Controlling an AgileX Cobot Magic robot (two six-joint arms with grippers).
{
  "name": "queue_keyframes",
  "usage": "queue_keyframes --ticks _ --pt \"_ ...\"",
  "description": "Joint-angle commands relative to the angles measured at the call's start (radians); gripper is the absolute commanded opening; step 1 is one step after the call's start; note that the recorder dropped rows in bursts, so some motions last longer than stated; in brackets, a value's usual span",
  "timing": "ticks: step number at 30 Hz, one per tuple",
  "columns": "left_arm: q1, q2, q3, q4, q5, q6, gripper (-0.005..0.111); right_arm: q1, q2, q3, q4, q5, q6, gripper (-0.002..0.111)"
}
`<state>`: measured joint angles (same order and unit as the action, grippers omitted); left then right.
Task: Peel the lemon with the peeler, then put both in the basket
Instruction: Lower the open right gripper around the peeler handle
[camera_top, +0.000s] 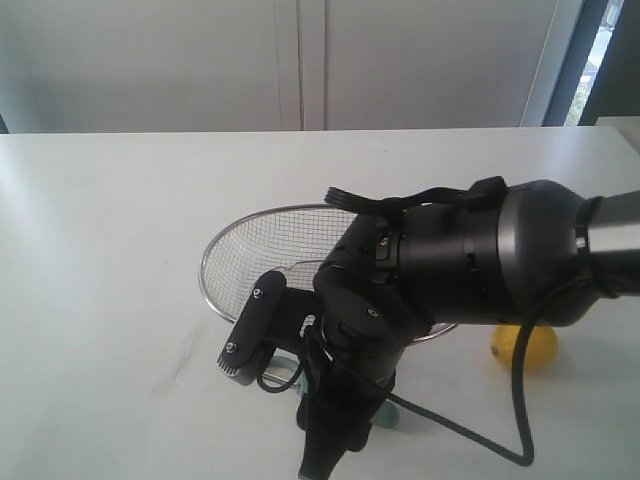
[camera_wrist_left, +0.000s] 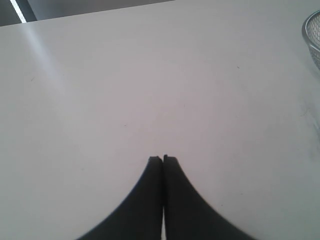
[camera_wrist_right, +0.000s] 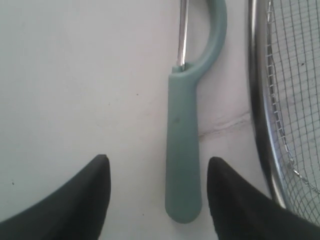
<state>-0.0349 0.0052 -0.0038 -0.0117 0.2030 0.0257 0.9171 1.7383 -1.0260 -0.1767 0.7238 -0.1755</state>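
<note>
Nothing peeled or basketed yet, seemingly. Lying flat on the white table (camera_wrist_right: 75, 75), just beside the thick rim of the shallow silver wire-mesh basket (camera_wrist_right: 257, 100): pale teal plastic peeler (camera_wrist_right: 183, 150), handle between the wide-apart jaws of the right gripper (camera_wrist_right: 157, 161), untouched. Resting outside the basket, half hidden by the black arm (camera_top: 480, 260): small round bright-yellow lemon (camera_top: 525, 348). Hovering over bare table, jaws pressed together, empty: left gripper (camera_wrist_left: 163, 159). Left to do: grasp, peel, drop both in.
</note>
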Motion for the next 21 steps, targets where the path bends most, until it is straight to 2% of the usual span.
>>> queue_keyframes --ticks 1,21 --pt "-0.005 -0.005 0.004 -0.008 -0.001 0.002 0.0 0.0 -0.002 0.003 -0.008 -0.007 0.008 0.054" --pt "-0.005 -0.005 0.004 -0.008 -0.001 0.002 0.0 0.0 0.006 0.003 -0.008 -0.033 0.023 0.054"
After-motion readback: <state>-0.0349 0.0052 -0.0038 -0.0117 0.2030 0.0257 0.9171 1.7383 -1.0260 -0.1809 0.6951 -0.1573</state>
